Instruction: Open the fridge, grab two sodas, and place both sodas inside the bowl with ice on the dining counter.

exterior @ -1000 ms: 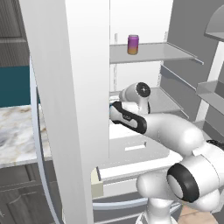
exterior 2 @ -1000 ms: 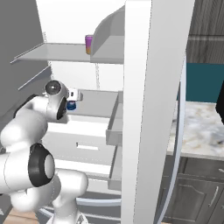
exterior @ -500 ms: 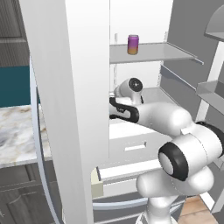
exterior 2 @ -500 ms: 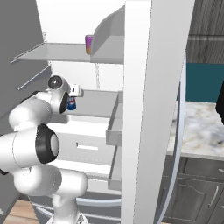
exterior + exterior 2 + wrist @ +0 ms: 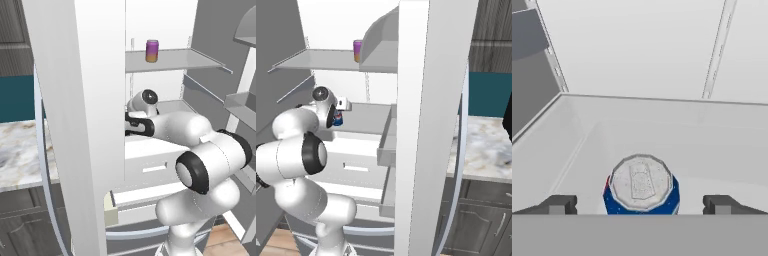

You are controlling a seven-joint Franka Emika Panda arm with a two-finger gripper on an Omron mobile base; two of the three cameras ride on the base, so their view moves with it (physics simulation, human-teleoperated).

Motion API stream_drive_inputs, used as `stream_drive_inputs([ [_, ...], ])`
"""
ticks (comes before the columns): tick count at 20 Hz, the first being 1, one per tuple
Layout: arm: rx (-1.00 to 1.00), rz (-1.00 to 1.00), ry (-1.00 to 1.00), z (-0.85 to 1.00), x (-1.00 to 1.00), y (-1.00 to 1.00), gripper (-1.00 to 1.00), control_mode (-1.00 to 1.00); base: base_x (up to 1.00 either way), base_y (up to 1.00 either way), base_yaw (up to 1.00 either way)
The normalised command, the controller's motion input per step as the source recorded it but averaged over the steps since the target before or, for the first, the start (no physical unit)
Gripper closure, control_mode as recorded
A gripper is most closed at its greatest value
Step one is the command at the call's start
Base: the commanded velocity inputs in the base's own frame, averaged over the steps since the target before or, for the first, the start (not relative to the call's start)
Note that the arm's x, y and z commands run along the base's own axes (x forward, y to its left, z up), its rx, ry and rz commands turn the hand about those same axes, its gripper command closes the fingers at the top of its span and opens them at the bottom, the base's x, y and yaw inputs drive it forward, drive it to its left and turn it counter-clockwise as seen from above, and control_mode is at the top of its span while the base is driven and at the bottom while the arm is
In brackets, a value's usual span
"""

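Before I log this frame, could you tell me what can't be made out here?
- Blue soda can: its lower body is cut off at the hand view's bottom; in the right base view the arm partly covers it.
- Gripper: in the left base view, the fridge door hides its fingertips.

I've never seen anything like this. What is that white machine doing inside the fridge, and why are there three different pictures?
The white machine is a robot arm on a base that can drive. Two pictures come from cameras on that base, behind the arm to its left and right; both look into the open fridge. The third comes from a camera on the arm's hand, looking along its end effector, the two-fingered grasping part. A blue soda can stands on a white fridge shelf, between the two dark finger tips, which stand wide open. Nothing is held yet. A purple soda can stands on the shelf above. My guess is the fingers will close on the blue can next.
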Motion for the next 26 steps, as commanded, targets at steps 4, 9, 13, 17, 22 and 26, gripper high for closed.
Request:
stream_drive_inputs([
  [4,-0.01,0.00,0.01,-0.26,0.19,0.02,-1.00,-1.00,0.00,0.00,0.00],
  [9,-0.01,0.00,0.01,-0.33,0.22,0.04,-1.00,-1.00,0.00,0.00,0.00],
  [13,0.00,0.00,0.01,-0.31,0.16,0.02,1.00,-1.00,0.00,0.00,0.00],
  [17,0.00,0.00,0.05,-0.20,0.06,0.02,1.00,-1.00,0.00,0.00,0.00],
  [22,0.00,0.00,0.01,-0.08,0.00,0.00,1.00,-1.00,0.00,0.00,0.00],
  [26,0.00,0.00,-0.03,0.00,-0.05,-0.04,1.00,-1.00,0.00,0.00,0.00],
])
